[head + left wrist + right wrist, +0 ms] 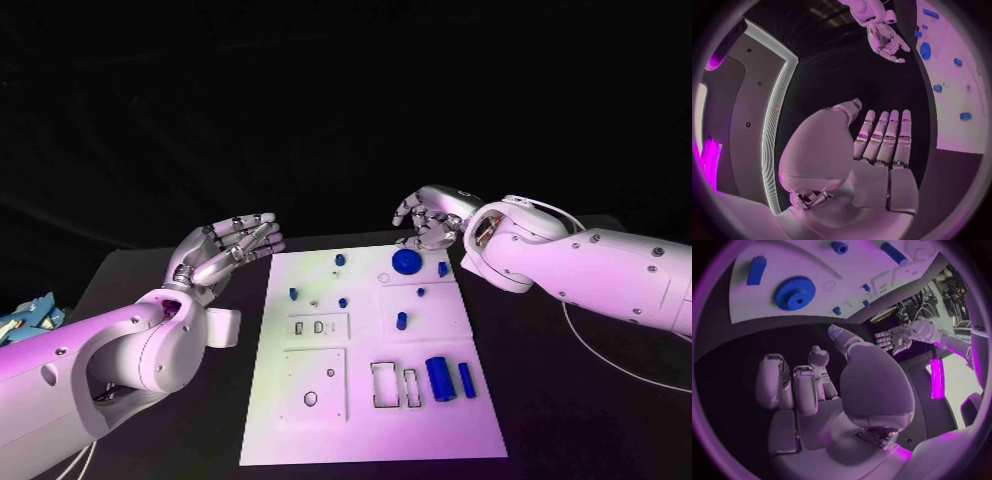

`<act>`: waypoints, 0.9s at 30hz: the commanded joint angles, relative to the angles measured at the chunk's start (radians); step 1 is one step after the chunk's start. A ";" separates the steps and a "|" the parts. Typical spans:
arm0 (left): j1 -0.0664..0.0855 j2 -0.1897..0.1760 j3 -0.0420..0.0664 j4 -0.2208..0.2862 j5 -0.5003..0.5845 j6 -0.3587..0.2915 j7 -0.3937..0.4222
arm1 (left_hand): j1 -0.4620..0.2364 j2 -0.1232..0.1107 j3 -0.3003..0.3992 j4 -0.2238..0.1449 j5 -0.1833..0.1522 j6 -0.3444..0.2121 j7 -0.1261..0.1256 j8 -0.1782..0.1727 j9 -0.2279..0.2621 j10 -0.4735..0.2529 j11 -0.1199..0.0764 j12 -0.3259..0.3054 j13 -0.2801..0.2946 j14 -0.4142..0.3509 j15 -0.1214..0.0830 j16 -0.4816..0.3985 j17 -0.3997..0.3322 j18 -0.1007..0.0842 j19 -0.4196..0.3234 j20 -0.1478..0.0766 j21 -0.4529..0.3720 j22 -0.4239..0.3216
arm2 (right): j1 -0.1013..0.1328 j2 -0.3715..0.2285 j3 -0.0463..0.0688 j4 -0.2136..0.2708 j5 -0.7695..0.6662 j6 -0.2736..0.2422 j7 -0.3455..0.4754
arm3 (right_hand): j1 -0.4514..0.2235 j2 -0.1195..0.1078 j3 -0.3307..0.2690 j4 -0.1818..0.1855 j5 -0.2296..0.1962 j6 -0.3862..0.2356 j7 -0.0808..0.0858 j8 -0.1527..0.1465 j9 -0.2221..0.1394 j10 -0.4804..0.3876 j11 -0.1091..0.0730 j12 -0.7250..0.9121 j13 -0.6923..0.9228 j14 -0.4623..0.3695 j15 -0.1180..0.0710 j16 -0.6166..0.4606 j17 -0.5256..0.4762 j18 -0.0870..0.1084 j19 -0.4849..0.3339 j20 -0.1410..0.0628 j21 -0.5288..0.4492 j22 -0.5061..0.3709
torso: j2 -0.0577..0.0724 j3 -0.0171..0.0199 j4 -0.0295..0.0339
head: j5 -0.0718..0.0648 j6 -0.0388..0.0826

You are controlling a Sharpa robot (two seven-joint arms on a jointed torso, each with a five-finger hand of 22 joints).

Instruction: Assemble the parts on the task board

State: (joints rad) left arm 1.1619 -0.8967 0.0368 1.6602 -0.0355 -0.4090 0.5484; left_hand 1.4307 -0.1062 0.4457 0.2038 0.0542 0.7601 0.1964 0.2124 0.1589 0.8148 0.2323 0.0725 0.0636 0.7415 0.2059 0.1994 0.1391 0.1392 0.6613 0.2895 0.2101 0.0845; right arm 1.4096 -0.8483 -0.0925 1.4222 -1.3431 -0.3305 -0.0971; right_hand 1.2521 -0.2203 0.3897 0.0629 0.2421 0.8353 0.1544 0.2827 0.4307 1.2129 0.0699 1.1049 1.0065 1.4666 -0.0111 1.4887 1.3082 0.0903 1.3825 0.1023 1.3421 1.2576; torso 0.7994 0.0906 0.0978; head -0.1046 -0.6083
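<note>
The white task board (378, 400) lies in the middle of the black table. A blue gear (407, 262) sits near its far edge, with several small blue parts (345, 302) scattered behind the middle. Two blue cylinders (440, 378) lie side by side at the near right. My left hand (231, 245) hovers off the board's far left corner, fingers straight and apart, holding nothing. My right hand (428, 222) hangs just beyond the far edge behind the gear, fingers loosely bent and empty. The right wrist view shows that hand (811, 385) short of the gear (794, 292).
Rectangular cut-outs (392, 385) and a round hole (310, 398) mark the board's near half. A pale blue object (26, 318) lies at the table's far left. A thin cable (606, 350) runs over the table on the right.
</note>
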 commanded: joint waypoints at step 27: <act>0.001 0.001 0.001 0.003 0.001 0.033 -0.003 | -0.001 -0.010 0.004 -0.008 -0.002 -0.011 0.075 -0.009 -0.003 -0.005 0.003 -0.007 -0.001 -0.009 0.005 -0.009 -0.002 0.002 -0.004 0.002 -0.011 -0.005 | -0.037 -0.006 -0.002 -0.028 -0.053 0.108 -0.080 | 0.010 -0.002 -0.023 0.035 0.007 -0.084 0.019 0.008 0.008 0.037 0.017 0.133 0.147 0.074 0.021 0.031 0.115 -0.025 0.022 0.011 0.024 0.041 | 0.001 -0.0022 0.0047 | -0.009 -0.015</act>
State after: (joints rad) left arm 1.1620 -0.8969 0.0367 1.6614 -0.0355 -0.3990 0.5406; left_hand 1.4307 -0.1062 0.4485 0.2010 0.0542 0.7525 0.1962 0.2065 0.1566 0.8112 0.2360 0.0689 0.0627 0.7379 0.2095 0.1953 0.1380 0.1392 0.6613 0.2895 0.2062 0.0808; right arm 1.3744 -0.8562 -0.0946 1.3973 -1.3790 -0.2372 -0.1657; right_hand 1.2520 -0.2202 0.3706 0.0950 0.2529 0.7577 0.1734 0.2937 0.4388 1.2540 0.0842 1.2329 1.1526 1.4665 0.0036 1.5162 1.3082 0.0768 1.4024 0.1077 1.3611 1.2977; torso 0.8002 0.0877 0.1024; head -0.1135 -0.6225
